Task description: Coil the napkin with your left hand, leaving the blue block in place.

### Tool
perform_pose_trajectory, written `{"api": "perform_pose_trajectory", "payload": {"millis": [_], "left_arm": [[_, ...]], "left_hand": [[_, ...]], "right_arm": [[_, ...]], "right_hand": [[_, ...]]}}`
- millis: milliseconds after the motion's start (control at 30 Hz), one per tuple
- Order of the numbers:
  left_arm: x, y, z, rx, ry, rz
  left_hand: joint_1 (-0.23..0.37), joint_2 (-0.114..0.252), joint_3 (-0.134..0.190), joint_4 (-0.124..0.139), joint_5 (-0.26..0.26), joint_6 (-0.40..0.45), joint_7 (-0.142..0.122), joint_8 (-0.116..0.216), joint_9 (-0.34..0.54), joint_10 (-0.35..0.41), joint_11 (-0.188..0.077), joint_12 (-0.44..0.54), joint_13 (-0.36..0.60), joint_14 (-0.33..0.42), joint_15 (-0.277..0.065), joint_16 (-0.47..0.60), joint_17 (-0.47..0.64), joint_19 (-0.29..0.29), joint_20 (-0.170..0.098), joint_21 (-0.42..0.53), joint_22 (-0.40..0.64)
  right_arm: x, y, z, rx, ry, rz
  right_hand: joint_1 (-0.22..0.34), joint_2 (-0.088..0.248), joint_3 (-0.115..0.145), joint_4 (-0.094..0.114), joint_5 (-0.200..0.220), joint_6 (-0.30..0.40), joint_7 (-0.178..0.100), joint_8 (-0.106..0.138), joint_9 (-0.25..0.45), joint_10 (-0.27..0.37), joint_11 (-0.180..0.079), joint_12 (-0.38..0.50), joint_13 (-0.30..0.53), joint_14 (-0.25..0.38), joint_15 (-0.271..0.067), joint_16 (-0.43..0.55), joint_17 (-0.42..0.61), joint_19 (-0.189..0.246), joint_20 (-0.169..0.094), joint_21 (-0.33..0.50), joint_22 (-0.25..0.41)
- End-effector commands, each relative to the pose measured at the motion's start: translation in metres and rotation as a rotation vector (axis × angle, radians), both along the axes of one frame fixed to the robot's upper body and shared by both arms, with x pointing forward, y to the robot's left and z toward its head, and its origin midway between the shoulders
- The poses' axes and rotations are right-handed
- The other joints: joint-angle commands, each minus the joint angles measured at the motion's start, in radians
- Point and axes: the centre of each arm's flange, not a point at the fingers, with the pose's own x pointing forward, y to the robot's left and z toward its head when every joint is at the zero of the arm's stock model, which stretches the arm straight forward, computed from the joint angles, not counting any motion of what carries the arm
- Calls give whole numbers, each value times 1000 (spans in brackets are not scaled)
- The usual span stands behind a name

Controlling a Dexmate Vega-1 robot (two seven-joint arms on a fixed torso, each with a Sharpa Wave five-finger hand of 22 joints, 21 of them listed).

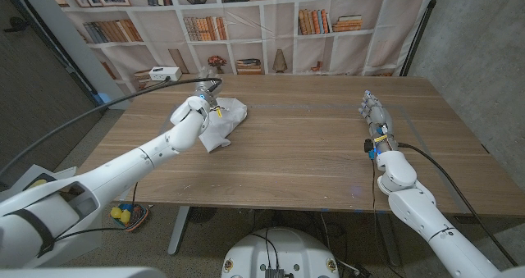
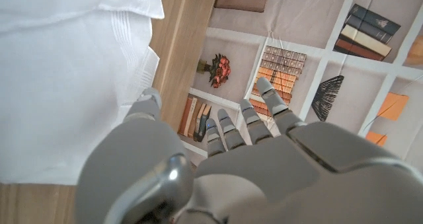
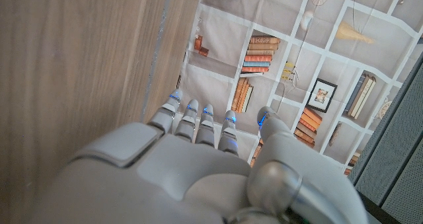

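Observation:
A white napkin (image 1: pixel 225 122) lies crumpled on the far left part of the wooden table (image 1: pixel 312 155). My left hand (image 1: pixel 195 111) is at the napkin's left edge, above the cloth. In the left wrist view the napkin (image 2: pixel 66 72) spreads beside my left hand (image 2: pixel 231 171), whose fingers are stretched out and apart with nothing in them; its thumb (image 2: pixel 147 105) is at the cloth's edge. My right hand (image 1: pixel 376 116) stands on the right side of the table with straight fingers, far from the napkin. The right wrist view shows my right hand (image 3: pixel 198 164) holding nothing.
A small white box (image 1: pixel 164 73) sits at the table's far left corner. A bookshelf backdrop (image 1: pixel 271 24) stands behind the far edge. A black cable (image 1: pixel 107 110) arcs over my left arm. Bare wood lies between the two hands.

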Motion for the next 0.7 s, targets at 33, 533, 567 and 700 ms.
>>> {"api": "perform_pose_trajectory", "payload": {"millis": [33,533,567,700], "left_arm": [[-45,17,27,-390,-178,-272],[-91,53,25,-963,-129,-743],[-93,55,24,-983,-113,-768],[-102,55,17,-981,-128,-808]], "left_hand": [[-21,45,4,26,-11,14,1,6,2,21,8,11,0,17,-34,9,5,-3,3,-4,3],[-172,52,-46,79,-139,-85,-9,-16,-2,-63,106,-20,-15,-37,54,-13,-2,-136,88,-83,7],[-176,51,-48,80,-140,-87,-11,-16,-2,-68,107,-21,-15,-41,58,-14,-2,-141,91,-85,7],[-207,51,-59,90,-145,-99,-20,-11,-3,-93,116,-22,-18,-67,78,-14,-2,-171,106,-103,9]], "right_arm": [[-3,2,4,8,-23,16],[-10,13,8,11,-52,69],[-11,14,9,9,-56,74],[-14,19,12,-7,-68,85]], "right_hand": [[-2,-2,-4,3,-5,9,3,-3,3,6,5,2,5,5,6,-1,0,5,8,3,3],[-12,-14,-12,4,-8,12,6,-2,2,16,15,5,5,12,1,0,-1,11,8,5,3],[-15,-17,-15,5,-9,13,6,-2,2,17,17,5,5,13,-3,0,-1,14,4,6,3],[-33,-36,-30,9,-12,13,7,-3,2,20,21,5,5,14,-27,-4,-4,24,-18,9,3]]}}
